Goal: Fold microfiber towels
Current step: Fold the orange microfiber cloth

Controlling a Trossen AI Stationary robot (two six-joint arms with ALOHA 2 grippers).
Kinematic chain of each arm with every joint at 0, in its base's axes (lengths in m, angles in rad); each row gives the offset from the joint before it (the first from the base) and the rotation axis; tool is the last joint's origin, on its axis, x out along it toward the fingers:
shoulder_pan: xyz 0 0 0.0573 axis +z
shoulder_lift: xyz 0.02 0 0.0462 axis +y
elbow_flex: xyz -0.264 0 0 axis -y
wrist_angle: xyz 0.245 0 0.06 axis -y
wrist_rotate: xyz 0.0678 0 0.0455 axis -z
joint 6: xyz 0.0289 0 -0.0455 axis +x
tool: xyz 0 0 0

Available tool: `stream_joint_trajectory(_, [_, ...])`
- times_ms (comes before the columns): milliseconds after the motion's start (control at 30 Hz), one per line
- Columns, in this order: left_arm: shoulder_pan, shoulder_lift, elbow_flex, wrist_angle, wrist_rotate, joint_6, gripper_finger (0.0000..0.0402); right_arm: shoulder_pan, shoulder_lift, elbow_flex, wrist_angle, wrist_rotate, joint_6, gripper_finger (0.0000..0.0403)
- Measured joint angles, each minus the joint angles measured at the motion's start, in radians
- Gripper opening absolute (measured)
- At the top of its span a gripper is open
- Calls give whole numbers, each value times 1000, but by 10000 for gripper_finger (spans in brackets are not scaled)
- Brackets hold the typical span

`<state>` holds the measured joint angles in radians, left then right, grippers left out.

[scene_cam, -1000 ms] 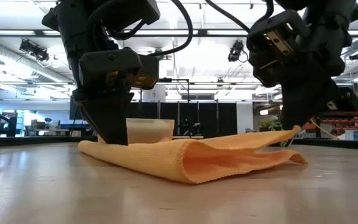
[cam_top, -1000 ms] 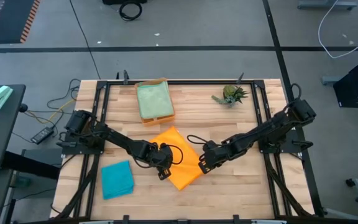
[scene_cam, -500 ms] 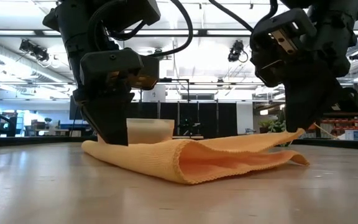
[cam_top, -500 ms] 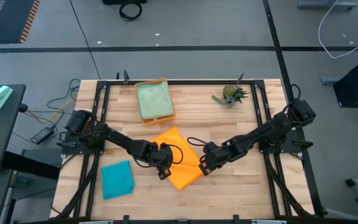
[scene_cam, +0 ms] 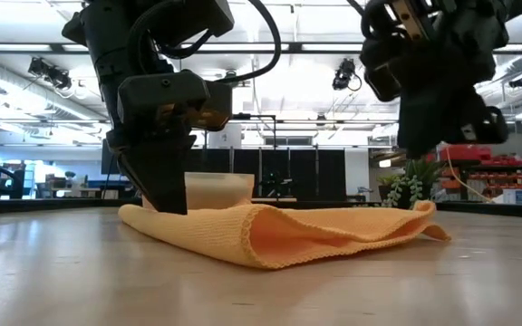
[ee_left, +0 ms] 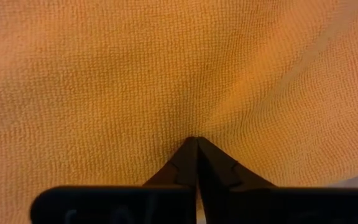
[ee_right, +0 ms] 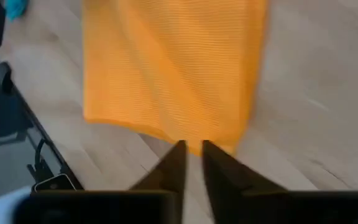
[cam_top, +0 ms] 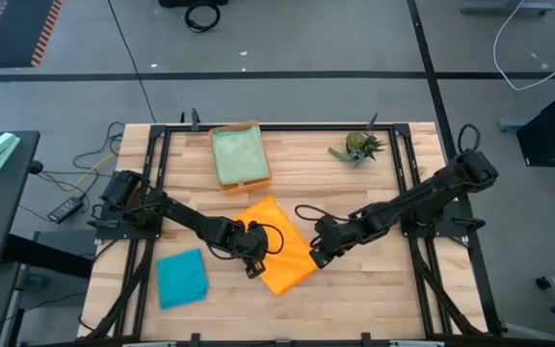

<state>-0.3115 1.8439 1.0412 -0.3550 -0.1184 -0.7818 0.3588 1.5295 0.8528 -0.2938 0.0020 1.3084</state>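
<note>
An orange microfiber towel [cam_top: 279, 247] lies folded over at the table's middle, its fold toward the near edge [scene_cam: 270, 244]. My left gripper [cam_top: 254, 264] stands shut on the towel's left end [scene_cam: 157, 213], pointing steeply down. My right gripper [cam_top: 316, 256] hangs a little above the towel's right end [scene_cam: 424, 217] and touches nothing. In the right wrist view its fingers [ee_right: 191, 149] stand slightly open with nothing between them, and the towel [ee_right: 166, 68] lies beyond. My left gripper has its shut fingertips [ee_left: 194, 144] on the orange towel near its left edge, coming from above and slanting down. Creases in the cloth [ee_left: 229, 115] run together at the tips. One layer or several, I cannot tell. The towel lies on the table.
A folded teal towel [cam_top: 181, 278] lies near the front left. A sage green towel [cam_top: 238, 154] rests on an orange tray [cam_top: 249, 184] at the back. A small green plant [cam_top: 359, 146] stands at the back right. Black frame rails run along the table's edges.
My right gripper has let go of the towel's right corner and risen clear of it. The upper layer, held up at its right end before, has sunk onto the lower layer, so the towel lies flatter.
</note>
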Motion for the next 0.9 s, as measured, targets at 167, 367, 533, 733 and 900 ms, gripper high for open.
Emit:
stream_joint_trajectory(167, [1,0,-1,1,0,3,30,-5,90,0,96,-3,-54,8])
stream_joint_trajectory(367, [2,0,-1,0,0,4,8,-13,141,0,103,-8,-72,4])
stream_joint_trajectory(533, [2,1,-1,-1,0,1,16,-10,217,0,122,-65,-85,2])
stream_joint_trajectory(733, [2,1,1,-32,-2,0,15,37,201,0,120,-59,-62,2])
stream_joint_trajectory(900, [2,1,1,-39,-4,0,9,51,193,0,106,-47,-61,1])
